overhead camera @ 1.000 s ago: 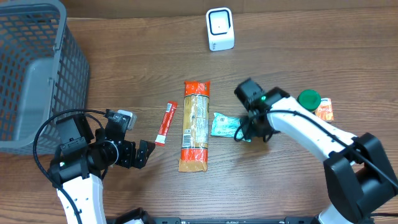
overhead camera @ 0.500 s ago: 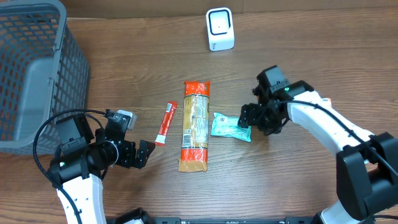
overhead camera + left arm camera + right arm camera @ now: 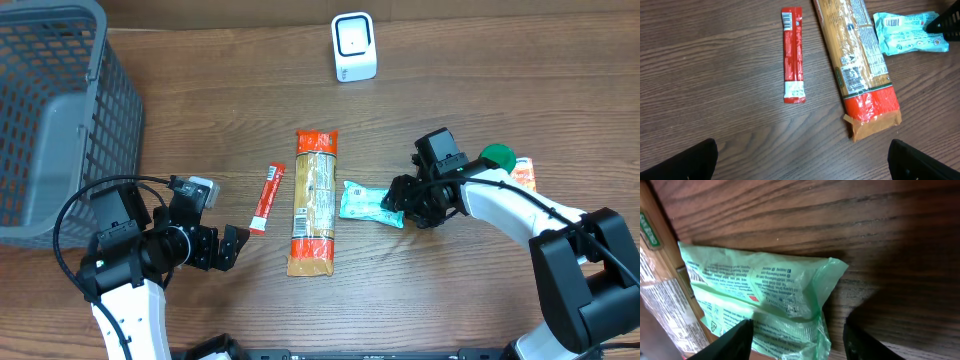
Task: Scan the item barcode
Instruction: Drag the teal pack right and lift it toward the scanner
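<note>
A pale green snack packet [image 3: 368,202] lies flat on the wooden table, right of a long pasta pack [image 3: 314,200]. In the left wrist view the green packet [image 3: 910,32] shows a barcode near its left end. My right gripper [image 3: 402,206] is low at the packet's right end. Seen from the right wrist, the green packet [image 3: 760,292] has its crimped end between the spread fingers [image 3: 735,340]; my right gripper [image 3: 797,339] is open, with a gap at the right finger. My left gripper [image 3: 226,246] rests open near the front left, holding nothing. The white scanner [image 3: 354,46] stands at the back.
A grey mesh basket [image 3: 60,120] fills the back left corner. A red stick packet [image 3: 267,196] lies left of the pasta pack. A green-lidded item [image 3: 497,157] and an orange packet [image 3: 522,176] sit beyond the right arm.
My right gripper swung out to the right off the green packet, then came back down at its right end with the jaws narrower. The left arm has not moved.
</note>
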`<state>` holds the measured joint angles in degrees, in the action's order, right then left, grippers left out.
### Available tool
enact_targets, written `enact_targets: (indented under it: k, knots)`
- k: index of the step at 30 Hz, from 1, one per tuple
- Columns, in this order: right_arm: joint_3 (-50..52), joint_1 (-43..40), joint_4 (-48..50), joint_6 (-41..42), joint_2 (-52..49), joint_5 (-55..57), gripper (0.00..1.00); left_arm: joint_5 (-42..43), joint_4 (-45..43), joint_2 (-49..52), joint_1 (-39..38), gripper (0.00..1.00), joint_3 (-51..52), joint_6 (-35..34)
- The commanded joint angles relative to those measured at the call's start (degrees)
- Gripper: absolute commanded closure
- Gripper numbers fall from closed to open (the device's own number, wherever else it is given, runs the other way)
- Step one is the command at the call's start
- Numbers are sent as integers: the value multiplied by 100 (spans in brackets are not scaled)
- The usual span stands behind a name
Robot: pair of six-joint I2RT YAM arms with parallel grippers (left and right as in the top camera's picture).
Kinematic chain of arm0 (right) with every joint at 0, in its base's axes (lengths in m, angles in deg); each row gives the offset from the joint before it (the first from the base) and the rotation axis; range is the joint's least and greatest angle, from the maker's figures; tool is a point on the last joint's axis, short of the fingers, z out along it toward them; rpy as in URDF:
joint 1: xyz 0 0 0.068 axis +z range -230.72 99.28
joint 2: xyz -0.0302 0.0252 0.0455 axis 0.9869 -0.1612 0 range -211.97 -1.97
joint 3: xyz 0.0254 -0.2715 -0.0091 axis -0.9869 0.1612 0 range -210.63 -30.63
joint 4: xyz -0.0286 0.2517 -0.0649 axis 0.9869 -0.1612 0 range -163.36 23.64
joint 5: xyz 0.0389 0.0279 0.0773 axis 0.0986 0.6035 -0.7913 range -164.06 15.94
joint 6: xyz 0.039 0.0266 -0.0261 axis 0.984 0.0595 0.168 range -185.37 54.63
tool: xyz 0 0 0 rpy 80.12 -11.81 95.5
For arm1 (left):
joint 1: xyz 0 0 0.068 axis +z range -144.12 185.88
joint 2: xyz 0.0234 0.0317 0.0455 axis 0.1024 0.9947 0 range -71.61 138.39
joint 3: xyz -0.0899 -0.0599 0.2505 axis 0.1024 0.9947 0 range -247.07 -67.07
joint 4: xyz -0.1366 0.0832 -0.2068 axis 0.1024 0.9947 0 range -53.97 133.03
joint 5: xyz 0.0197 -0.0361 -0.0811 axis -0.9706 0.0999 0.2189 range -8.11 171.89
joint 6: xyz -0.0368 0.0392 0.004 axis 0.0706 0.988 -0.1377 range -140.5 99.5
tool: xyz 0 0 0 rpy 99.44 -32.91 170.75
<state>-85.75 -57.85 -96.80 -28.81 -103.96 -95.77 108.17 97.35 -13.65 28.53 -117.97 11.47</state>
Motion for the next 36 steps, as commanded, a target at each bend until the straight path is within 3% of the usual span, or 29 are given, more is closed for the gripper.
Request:
enact_targets:
  k: [1, 6, 14, 17, 22, 30, 36]
  knots:
    - [149, 9, 74, 522, -48, 61, 42, 7, -7, 17, 46, 0, -79, 107]
    - [149, 9, 153, 870, -48, 59, 48, 7, -4, 17, 46, 1, -79, 107]
    - [149, 9, 337, 901, -48, 63, 89, 7, -7, 17, 46, 0, -79, 107]
    - [149, 9, 308, 638, -48, 61, 96, 7, -7, 17, 46, 0, -79, 107]
    - [133, -42, 306, 323, -46, 55, 96, 7, -7, 17, 48, 1, -79, 107]
    - [-50, -90, 450, -1266, 302, -278, 96, 7, -4, 17, 46, 0, -79, 107]
    - [-57, -210, 468, -1303, 520, -306, 96, 7, -7, 17, 46, 0, -79, 107]
